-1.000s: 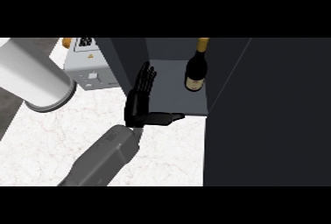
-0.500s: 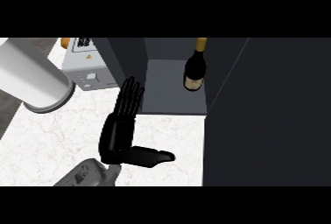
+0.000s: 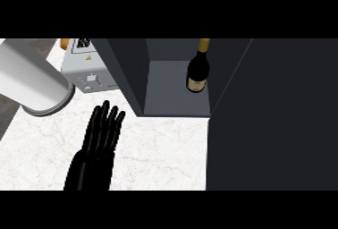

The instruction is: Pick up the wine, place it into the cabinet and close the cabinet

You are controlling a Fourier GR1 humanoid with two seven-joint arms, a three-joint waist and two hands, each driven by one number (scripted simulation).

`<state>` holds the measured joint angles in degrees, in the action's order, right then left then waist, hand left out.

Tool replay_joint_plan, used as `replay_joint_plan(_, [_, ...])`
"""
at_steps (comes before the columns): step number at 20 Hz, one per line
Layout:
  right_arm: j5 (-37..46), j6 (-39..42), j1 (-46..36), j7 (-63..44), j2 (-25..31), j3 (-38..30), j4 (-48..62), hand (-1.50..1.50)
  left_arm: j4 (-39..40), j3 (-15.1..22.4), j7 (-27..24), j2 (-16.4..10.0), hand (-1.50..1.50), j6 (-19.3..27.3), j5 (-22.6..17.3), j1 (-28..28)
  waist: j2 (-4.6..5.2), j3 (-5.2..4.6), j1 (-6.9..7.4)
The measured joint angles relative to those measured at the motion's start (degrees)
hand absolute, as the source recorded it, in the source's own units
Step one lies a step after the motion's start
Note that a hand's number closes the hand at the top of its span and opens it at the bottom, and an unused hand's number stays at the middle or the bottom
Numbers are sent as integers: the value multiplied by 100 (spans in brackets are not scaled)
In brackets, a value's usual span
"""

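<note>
One hand: we see the left hand (image 3: 99, 143) over the counter (image 3: 165, 147), fingers straight, holding nothing.
Wine: the wine bottle (image 3: 197, 67) stands upright inside the open cabinet (image 3: 175, 105) (apart from the hand).

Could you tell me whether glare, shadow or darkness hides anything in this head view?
Head view: no glare on the marble counter; the wine bottle stands out clearly against the grey cabinet floor, its label too small to read; the dark cabinet panel at right shows no detail; the black left hand, fingers straight, is a near silhouette.
</note>
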<state>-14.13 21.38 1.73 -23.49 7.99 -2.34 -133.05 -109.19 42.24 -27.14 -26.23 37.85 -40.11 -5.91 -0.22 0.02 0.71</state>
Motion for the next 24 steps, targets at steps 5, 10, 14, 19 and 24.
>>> replay_joint_plan(5, [-220,690,318,-73,350,372,-169,150,-520,-207,-152,-411,-150,58,113,686,-2,-1,3])
replay_joint_plan(10, [-382,807,659,-430,348,979,-313,150,-1224,-565,-329,-939,-150,-13,100,1555,-7,-5,8])
replay_joint_plan(14, [-383,709,754,-660,174,1675,-352,150,-1601,-1011,-551,-1239,-150,-312,-92,2256,-9,-9,21])
replay_joint_plan(19, [-247,361,678,-940,-179,2602,-381,150,-1890,-1653,-872,-1577,-150,-929,-413,3186,-19,-14,36])
replay_joint_plan(24, [450,-172,131,-1366,-570,3373,-462,150,-1907,-2441,-1103,-1887,-150,-1674,-824,3899,-32,-18,76])
